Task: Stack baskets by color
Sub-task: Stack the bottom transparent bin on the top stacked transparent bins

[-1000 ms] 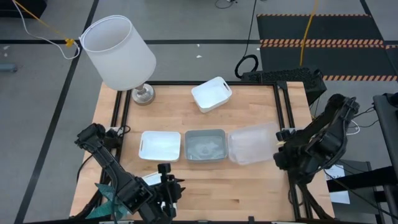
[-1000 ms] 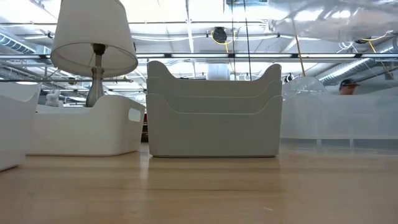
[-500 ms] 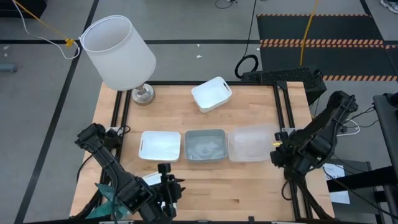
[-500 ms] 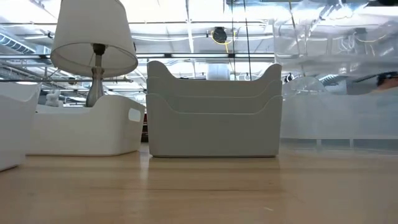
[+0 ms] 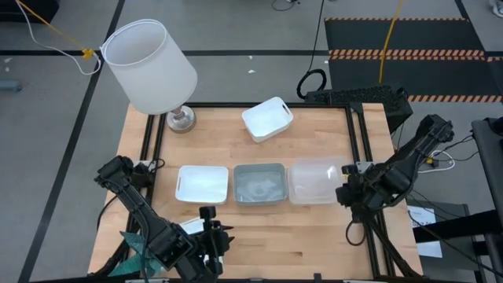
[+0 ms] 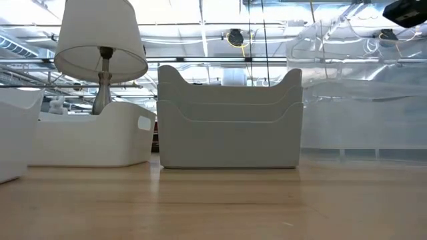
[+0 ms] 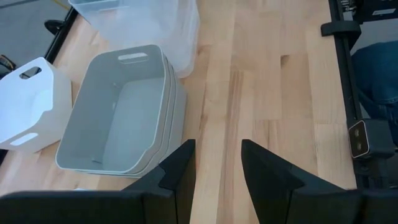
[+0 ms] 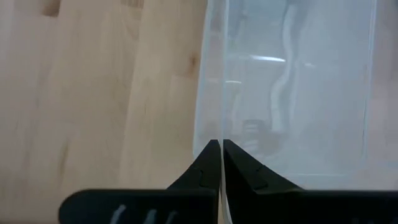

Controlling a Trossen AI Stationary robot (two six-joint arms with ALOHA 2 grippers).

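Observation:
Across the table's middle runs a row: a white basket [image 5: 203, 184], a nested grey-blue stack [image 5: 259, 184] [image 7: 118, 112], and a clear basket [image 5: 317, 181] on which my right gripper [image 5: 343, 191] is shut. In the low view this clear basket [image 6: 347, 47] hangs above another clear one [image 6: 363, 130] that rests on the table. A second white basket [image 5: 267, 119] sits farther back. Near the front edge my left gripper [image 5: 211, 229] [image 7: 217, 146] stands open over bare wood, short of the grey-blue stack. My right gripper pinches the clear basket's thin front wall, near its right corner, between its two fingers. The fingers slant down from the right. The basket hangs lifted clear, roughly level, over the clear basket on the table.
A large white lampshade on a metal base [image 5: 149, 67] stands at the far left corner. A black frame rail [image 5: 357, 134] runs along the table's right side. Bare wood lies in front of the row of baskets.
My right gripper has sunk and shifted a little toward the table's left, still shut on the clear basket. The basket has come down, turned from skewed to square with the row, and now hangs over the clear one below.

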